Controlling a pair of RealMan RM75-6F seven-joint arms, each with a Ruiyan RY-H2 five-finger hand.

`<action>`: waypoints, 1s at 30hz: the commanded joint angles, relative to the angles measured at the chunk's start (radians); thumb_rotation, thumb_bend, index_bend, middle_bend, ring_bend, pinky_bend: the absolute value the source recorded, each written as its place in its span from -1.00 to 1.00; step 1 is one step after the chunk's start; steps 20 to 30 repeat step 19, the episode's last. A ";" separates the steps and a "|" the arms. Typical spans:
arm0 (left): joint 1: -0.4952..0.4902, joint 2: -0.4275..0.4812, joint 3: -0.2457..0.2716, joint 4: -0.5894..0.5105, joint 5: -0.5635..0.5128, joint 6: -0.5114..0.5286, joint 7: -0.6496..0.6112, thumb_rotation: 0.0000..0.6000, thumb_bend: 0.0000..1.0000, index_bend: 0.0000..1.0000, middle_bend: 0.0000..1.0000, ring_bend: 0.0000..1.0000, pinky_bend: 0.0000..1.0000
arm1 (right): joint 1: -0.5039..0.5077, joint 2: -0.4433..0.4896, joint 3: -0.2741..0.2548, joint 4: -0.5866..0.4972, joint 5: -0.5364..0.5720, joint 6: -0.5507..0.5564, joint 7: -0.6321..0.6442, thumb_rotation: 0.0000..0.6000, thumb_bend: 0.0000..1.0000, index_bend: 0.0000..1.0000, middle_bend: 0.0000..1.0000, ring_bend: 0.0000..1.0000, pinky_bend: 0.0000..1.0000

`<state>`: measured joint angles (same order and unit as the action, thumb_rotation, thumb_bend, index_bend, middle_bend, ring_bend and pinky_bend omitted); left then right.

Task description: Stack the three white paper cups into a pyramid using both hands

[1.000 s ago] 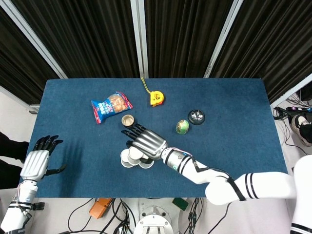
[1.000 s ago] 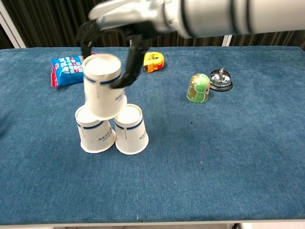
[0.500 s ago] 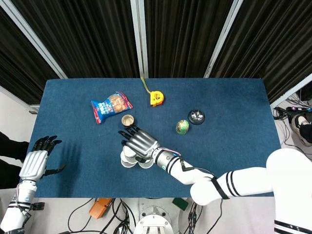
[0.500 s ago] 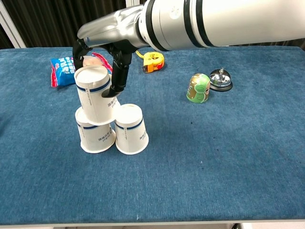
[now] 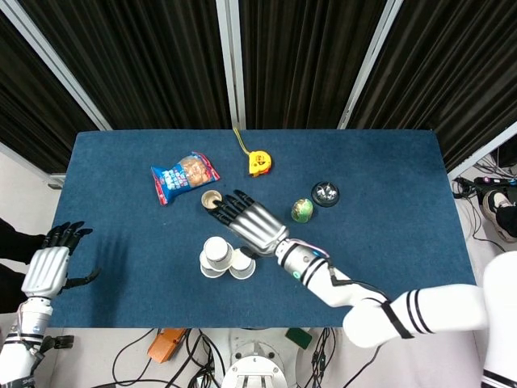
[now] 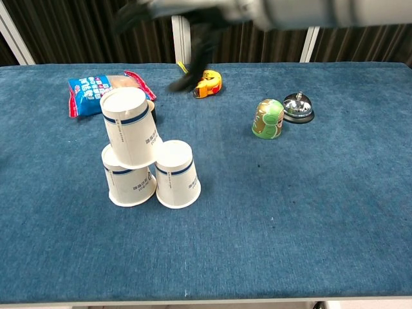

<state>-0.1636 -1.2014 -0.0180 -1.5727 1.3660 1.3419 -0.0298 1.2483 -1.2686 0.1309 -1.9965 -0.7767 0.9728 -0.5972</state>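
Observation:
Three white paper cups with blue rings stand upside down near the table's front. Two are side by side, the left base cup and the right base cup. The top cup rests on them, shifted toward the left one. My right hand hovers behind and above the stack with its fingers spread and nothing in it; the chest view shows it blurred at the top edge. My left hand stays off the table's left edge, fingers apart and holding nothing.
Behind the cups lie a blue snack bag, a small brown round object and a yellow tape measure. A green can and a silver bell sit to the right.
My right hand let go of the top cup, which now rests on the two base cups. The hand lifted up and back with fingers spread. My left hand shifted slightly further left.

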 commanded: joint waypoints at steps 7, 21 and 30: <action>0.049 0.033 -0.016 0.052 0.008 0.080 -0.049 0.96 -0.57 -0.63 -0.84 -1.00 -0.97 | -0.508 0.242 -0.294 -0.030 -0.525 0.458 0.239 1.00 -0.20 -1.00 -0.96 -1.00 -0.93; 0.141 0.034 0.006 0.060 0.050 0.202 -0.071 1.00 -0.57 -0.63 -0.84 -1.00 -0.98 | -0.937 0.190 -0.383 0.311 -0.689 0.750 0.641 1.00 -0.22 -1.00 -1.00 -1.00 -1.00; 0.141 0.034 0.006 0.060 0.050 0.202 -0.071 1.00 -0.57 -0.63 -0.84 -1.00 -0.98 | -0.937 0.190 -0.383 0.311 -0.689 0.750 0.641 1.00 -0.22 -1.00 -1.00 -1.00 -1.00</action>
